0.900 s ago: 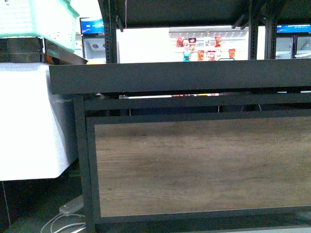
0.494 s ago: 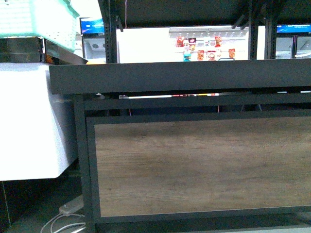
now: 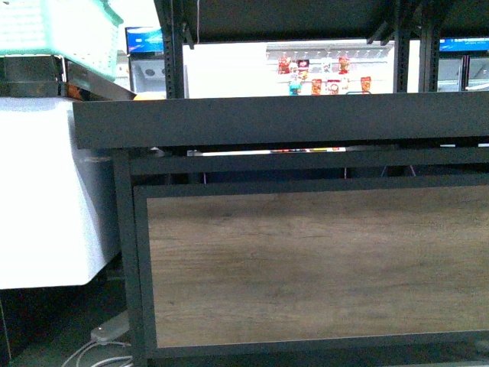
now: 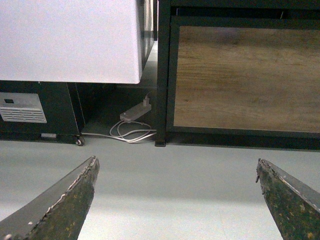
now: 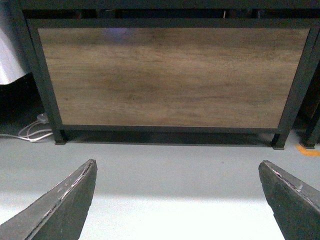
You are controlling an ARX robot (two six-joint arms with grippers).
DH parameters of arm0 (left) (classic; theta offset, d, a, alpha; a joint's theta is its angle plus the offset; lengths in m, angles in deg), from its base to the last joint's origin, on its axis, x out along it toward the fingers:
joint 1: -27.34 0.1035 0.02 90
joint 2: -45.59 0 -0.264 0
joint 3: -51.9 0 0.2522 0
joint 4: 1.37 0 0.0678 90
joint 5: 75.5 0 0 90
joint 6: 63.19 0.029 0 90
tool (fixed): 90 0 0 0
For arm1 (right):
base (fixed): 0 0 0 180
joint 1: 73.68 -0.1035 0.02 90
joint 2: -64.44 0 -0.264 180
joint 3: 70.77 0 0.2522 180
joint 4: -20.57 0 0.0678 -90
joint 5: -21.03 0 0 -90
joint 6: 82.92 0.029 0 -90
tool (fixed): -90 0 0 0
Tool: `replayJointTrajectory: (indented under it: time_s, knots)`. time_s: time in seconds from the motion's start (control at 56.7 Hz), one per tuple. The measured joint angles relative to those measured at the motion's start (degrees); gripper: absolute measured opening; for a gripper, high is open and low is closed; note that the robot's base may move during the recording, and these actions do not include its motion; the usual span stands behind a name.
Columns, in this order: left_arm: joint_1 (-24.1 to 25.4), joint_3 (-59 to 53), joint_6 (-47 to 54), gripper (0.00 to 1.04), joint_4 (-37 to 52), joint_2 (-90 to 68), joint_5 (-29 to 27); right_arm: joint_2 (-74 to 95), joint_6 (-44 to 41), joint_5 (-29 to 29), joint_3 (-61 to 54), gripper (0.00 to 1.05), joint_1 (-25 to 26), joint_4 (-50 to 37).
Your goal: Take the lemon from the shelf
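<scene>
**As the robot edges toward the shelf, no lemon shows yet**

Since half a second ago, the whole front view has grown slightly larger. I take it the robot's body has shifted a touch forward. Neither arm appears in that view.

From the left, a green basket (image 3: 53, 27) sits above a white cabinet (image 3: 46, 191), and a power strip (image 3: 107, 330) lies on the floor (image 4: 200, 180) below. The black shelf (image 3: 306, 121) and its wood panel (image 3: 313, 260) fill the rest.

The shelf's tier is seen edge-on, so anything lying on top is hidden, and the lemon is in no picture. An orange-yellow speck (image 3: 149, 96) behind the tier's left corner is too small to name.

The left gripper (image 4: 176, 161) hangs low over the floor, spread wide with nothing between its fingers. The right gripper (image 5: 177, 163) is the same.

In my judgement this is the approach stage. The arms must rise above the rim before any reach.
</scene>
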Motion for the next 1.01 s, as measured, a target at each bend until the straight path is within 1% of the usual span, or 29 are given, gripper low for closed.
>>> replayJointTrajectory:
  time_s: [1.006]
  knots:
    - [0.00,0.00,0.00,0.97,0.00,0.00,-0.02,0.00,0.00,-0.13,0.00,0.97,0.00,0.00]
